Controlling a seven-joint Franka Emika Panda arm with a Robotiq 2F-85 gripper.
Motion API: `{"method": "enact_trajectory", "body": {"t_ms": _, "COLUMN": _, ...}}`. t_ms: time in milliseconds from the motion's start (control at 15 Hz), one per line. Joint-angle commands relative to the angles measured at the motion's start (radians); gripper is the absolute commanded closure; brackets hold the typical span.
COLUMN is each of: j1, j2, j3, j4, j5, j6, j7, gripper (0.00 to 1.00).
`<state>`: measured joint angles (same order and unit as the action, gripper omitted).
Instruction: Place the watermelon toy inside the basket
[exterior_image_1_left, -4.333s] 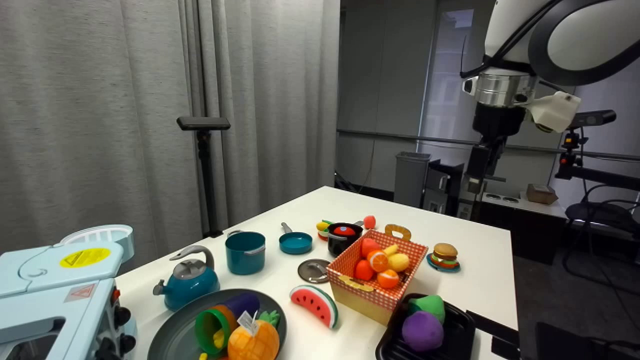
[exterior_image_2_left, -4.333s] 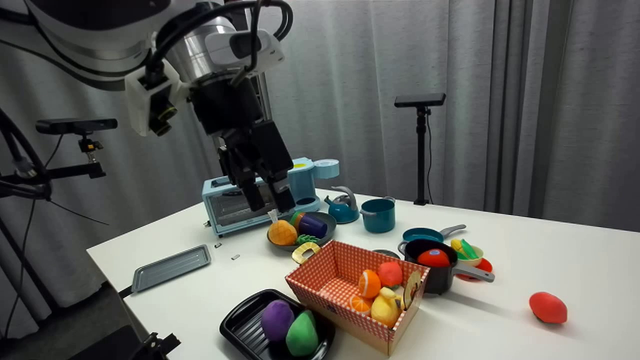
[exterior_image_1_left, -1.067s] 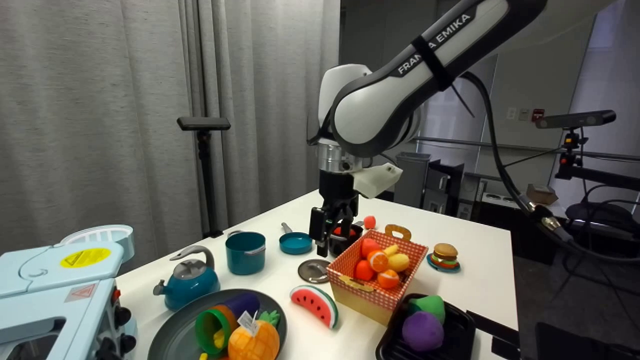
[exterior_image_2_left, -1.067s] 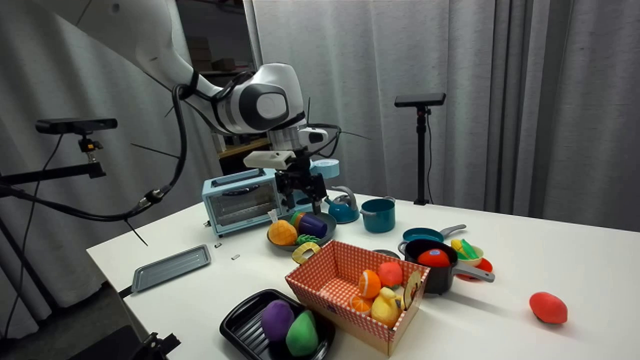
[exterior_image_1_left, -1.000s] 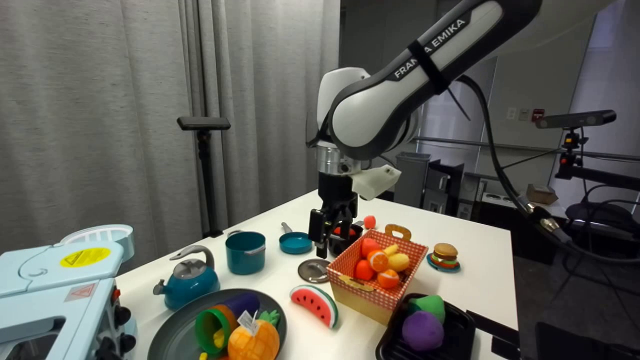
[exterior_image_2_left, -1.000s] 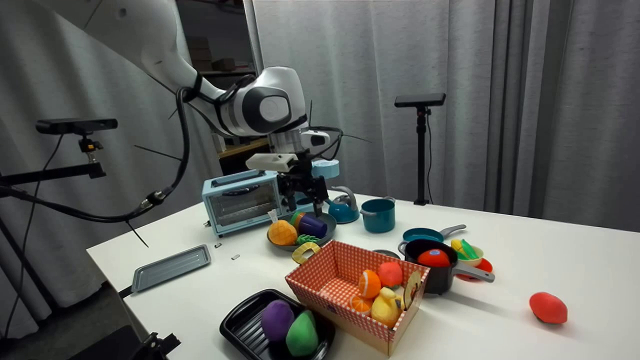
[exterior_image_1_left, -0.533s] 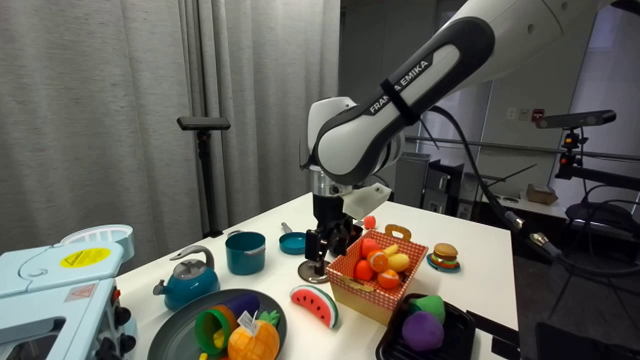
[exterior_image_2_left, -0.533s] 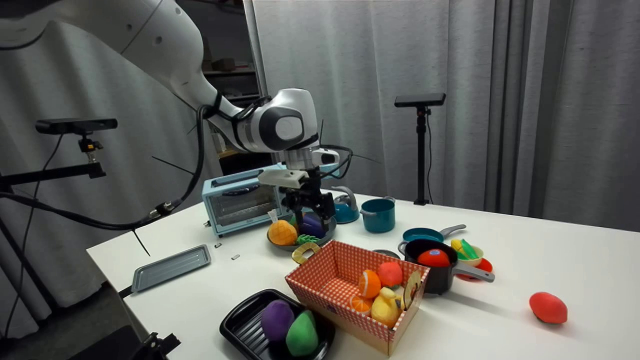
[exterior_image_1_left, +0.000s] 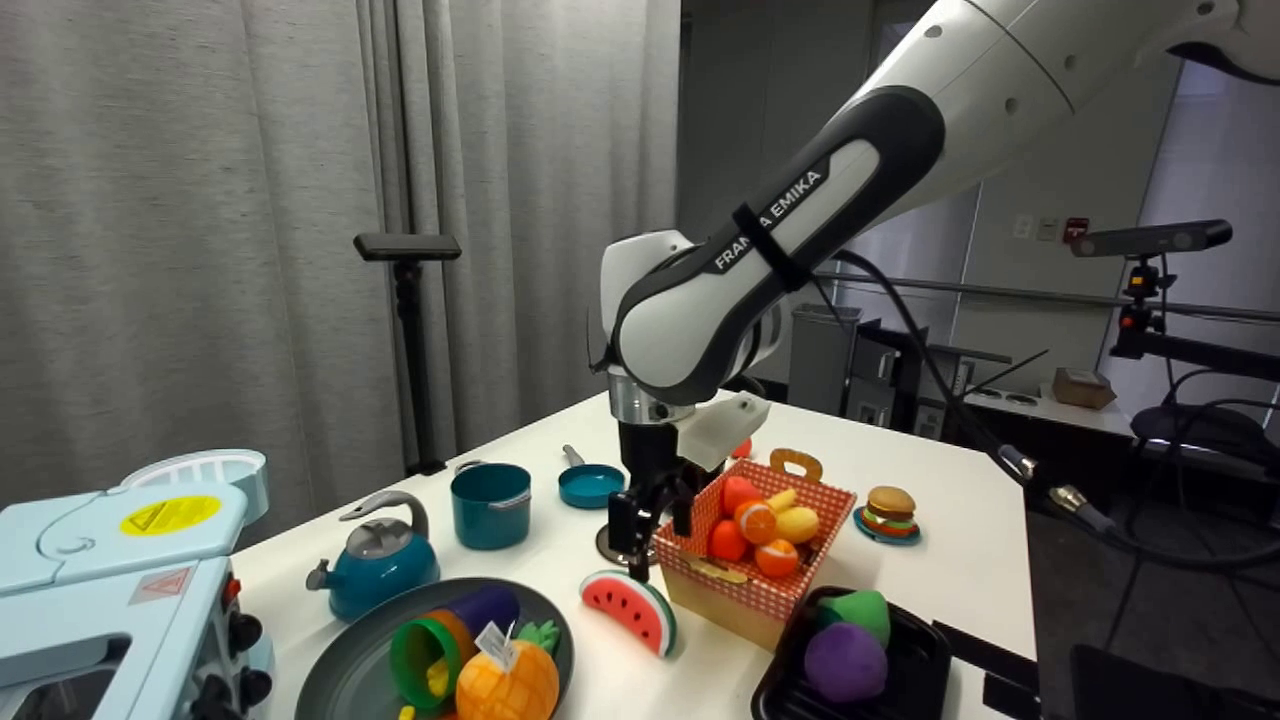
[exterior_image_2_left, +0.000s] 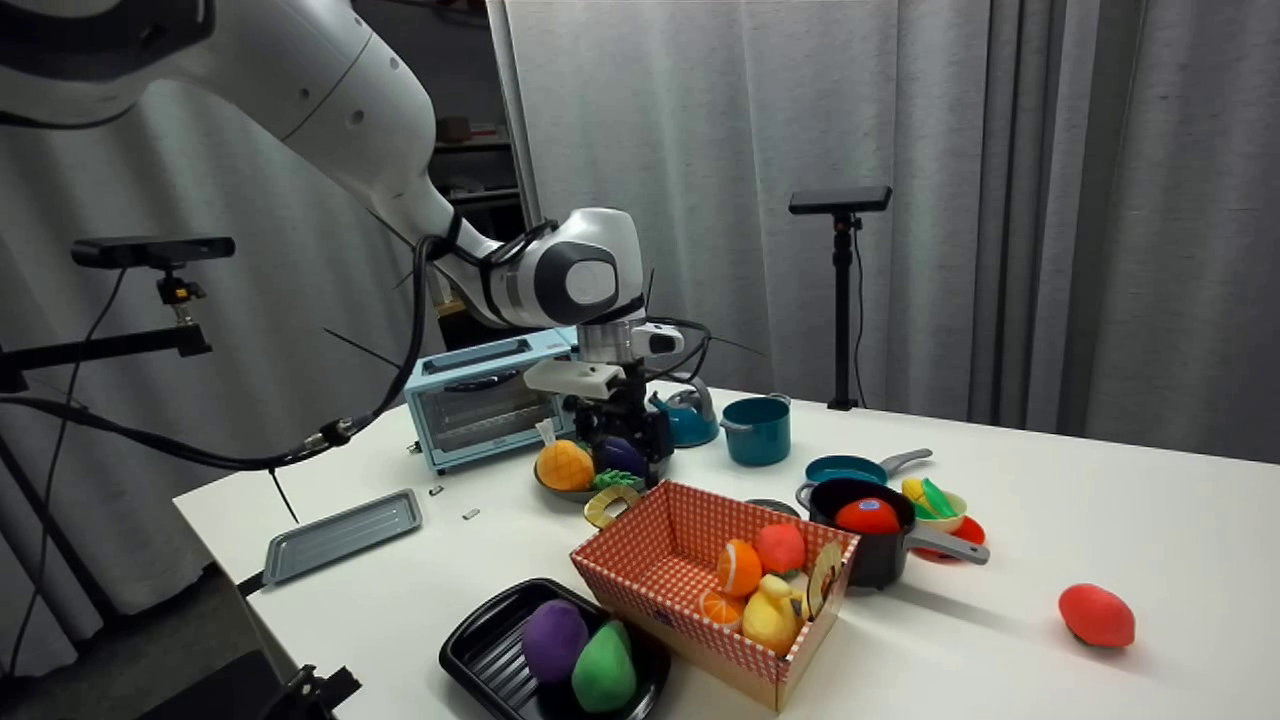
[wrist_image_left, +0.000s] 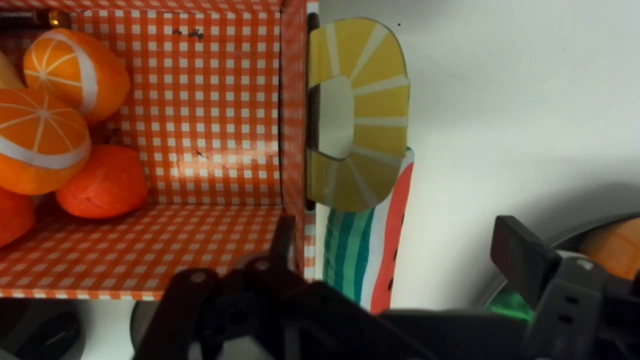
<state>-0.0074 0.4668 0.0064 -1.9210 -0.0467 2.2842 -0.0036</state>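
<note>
The watermelon toy (exterior_image_1_left: 628, 608) is a red slice with dark seeds and a striped green rind, lying on the table close beside the basket (exterior_image_1_left: 712, 598). In an exterior view the basket (exterior_image_2_left: 690, 640) hides it. The wrist view shows the toy (wrist_image_left: 387, 245) partly under the basket's yellow handle (wrist_image_left: 381, 120). The basket is tan with a red checked lining and holds orange, red and yellow fruit toys. My gripper (exterior_image_1_left: 657, 540) is open and empty just above the toy; in the wrist view the gripper (wrist_image_left: 395, 225) has one finger over the basket's wall edge, the other over the plate's side.
A dark grey plate (exterior_image_1_left: 345, 640) with a pineapple toy and a purple cup lies beside the watermelon toy. A black tray (exterior_image_1_left: 925, 660) touches or nearly touches the basket. A pot lid (exterior_image_1_left: 606, 545), teal pot (exterior_image_1_left: 490, 508) and kettle (exterior_image_1_left: 385, 565) stand behind.
The arm has swung in from high at the side to over the table. In the last second my gripper has lowered toward the watermelon toy, staying open. The toys and basket have not moved.
</note>
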Motion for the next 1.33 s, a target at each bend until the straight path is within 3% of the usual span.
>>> {"method": "enact_trajectory", "body": {"t_ms": 0, "j1": -0.006, "j2": 0.041, "j3": 0.018, "j4": 0.072, "j5": 0.043, "j6": -0.086, "j7": -0.027, "gripper": 0.00}}
{"method": "enact_trajectory", "body": {"t_ms": 600, "j1": 0.018, "j2": 0.070, "j3": -0.019, "j4": 0.117, "j5": -0.002, "j6": -0.074, "j7": 0.063, "gripper": 0.00}}
{"method": "enact_trajectory", "body": {"t_ms": 1067, "j1": 0.025, "j2": 0.117, "j3": -0.008, "j4": 0.185, "j5": 0.002, "j6": -0.110, "j7": 0.055, "gripper": 0.00}}
{"method": "enact_trajectory", "body": {"t_ms": 1267, "j1": 0.037, "j2": 0.075, "j3": -0.014, "j4": 0.180, "j5": -0.014, "j6": -0.103, "j7": 0.057, "gripper": 0.00}}
